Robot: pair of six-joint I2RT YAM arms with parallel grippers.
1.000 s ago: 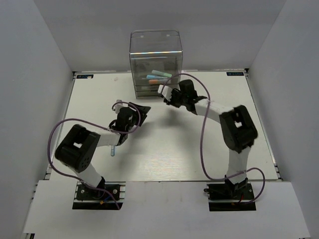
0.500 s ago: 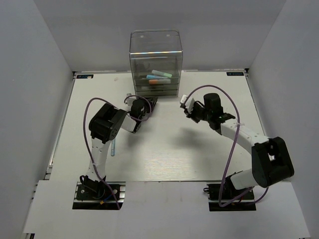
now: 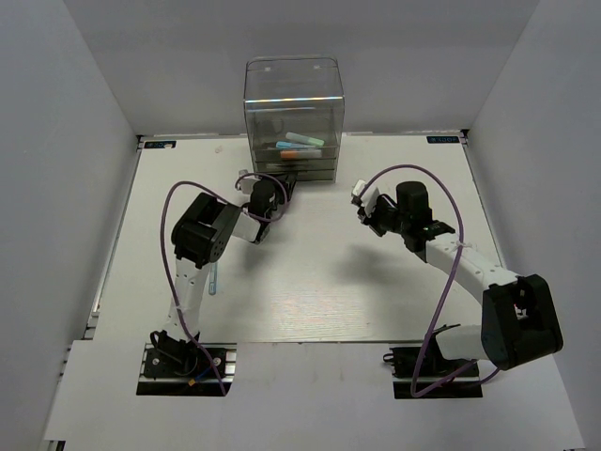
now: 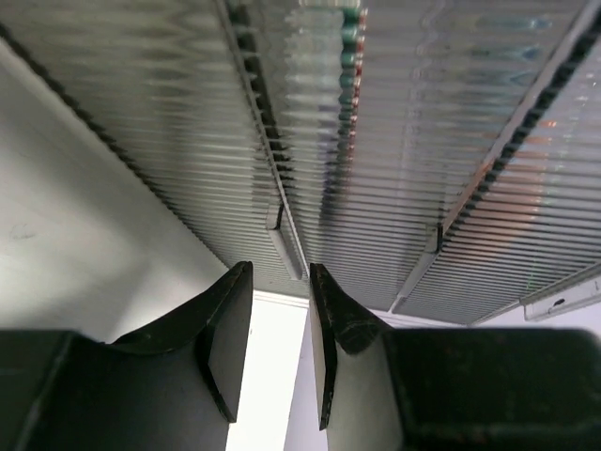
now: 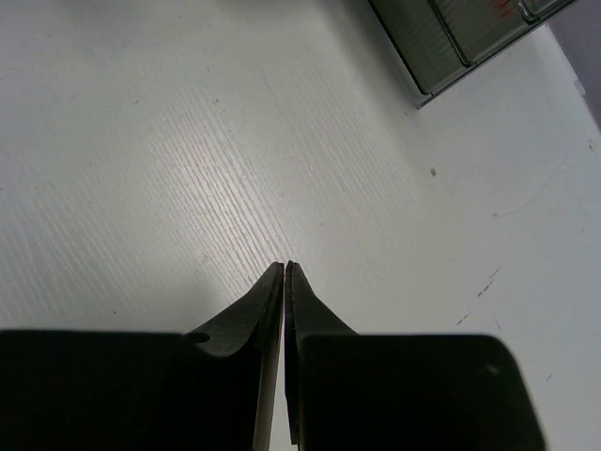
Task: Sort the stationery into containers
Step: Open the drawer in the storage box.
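The container, a clear cabinet with stacked grey drawers, stands at the back of the table. Mint, light blue and orange pens lie inside an upper drawer. A light blue pen lies on the table beside my left arm. My left gripper is at the cabinet's lowest drawers. In the left wrist view its jaws stand open and empty just short of a drawer handle. My right gripper hangs over bare table right of the cabinet, shut on nothing.
Grey side walls close in the white table on the left and right. The cabinet's lower corner shows at the top right of the right wrist view. Purple cables loop over both arms.
My left gripper has moved from mid-table up to the cabinet's lowest drawers. My right gripper has pulled back from the cabinet front to the right and shut.
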